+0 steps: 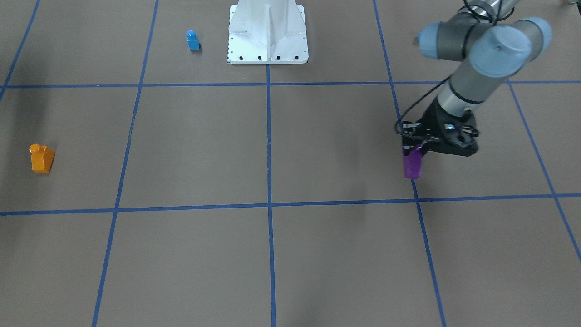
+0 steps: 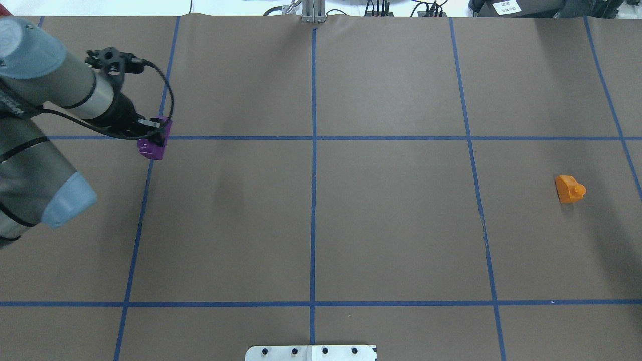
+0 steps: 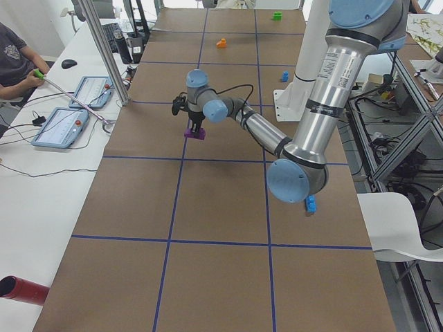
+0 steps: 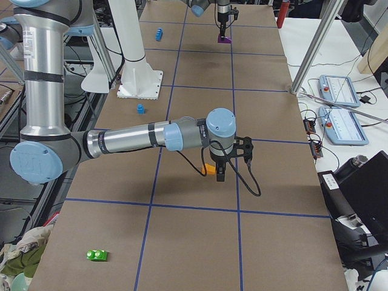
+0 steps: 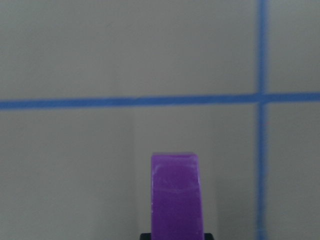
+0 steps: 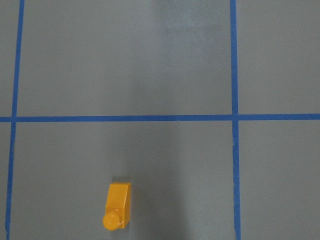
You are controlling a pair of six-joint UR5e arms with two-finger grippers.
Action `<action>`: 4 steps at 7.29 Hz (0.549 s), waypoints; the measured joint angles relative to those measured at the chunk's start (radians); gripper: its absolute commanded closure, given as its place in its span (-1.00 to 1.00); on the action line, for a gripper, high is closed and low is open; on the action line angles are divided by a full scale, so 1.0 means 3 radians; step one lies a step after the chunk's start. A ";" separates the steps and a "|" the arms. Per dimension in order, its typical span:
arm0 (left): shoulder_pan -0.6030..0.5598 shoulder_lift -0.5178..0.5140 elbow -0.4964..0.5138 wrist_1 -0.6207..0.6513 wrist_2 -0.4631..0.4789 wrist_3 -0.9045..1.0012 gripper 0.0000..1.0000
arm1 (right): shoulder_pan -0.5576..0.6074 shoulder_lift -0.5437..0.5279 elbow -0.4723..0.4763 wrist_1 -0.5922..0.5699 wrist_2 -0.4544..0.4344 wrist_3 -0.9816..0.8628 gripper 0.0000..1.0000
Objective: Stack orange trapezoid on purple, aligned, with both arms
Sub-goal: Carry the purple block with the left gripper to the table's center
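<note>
Your orange trapezoid (image 2: 569, 189) sits alone on the table (image 2: 391, 225), far out on the robot's right side, inside a square of blue tape lines (image 2: 314, 138). The purple brick (image 2: 153, 145) is well apart from it on the robot's left. Its upper end is clamped between the fingers of the left end effector (image 2: 150, 131), right beside a tape crossing; it clears the table. The left arm (image 2: 60, 90) reaches forward and outward, its wrist turned so the end effector points down.

In the right-side view the right arm (image 4: 133, 140) stretches nearly level above the table, wrist bent down. The right end effector (image 4: 219, 173) hangs near the orange trapezoid and partly hides it there; you cannot tell whether its fingers are apart or together. A small blue brick (image 1: 193, 40) stands near the white pedestal (image 1: 268, 34).
</note>
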 measured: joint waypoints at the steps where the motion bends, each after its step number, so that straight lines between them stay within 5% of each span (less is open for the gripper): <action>1: 0.0235 -0.0296 0.0037 0.0204 0.0278 0.0087 1.00 | -0.0002 0.0006 -0.0003 0.0002 0.0000 0.0021 -1.00; 4: 0.0545 -0.1084 0.0646 0.0213 0.0544 0.0850 1.00 | -0.0005 0.0031 -0.0019 0.0003 -0.0007 0.0071 -1.00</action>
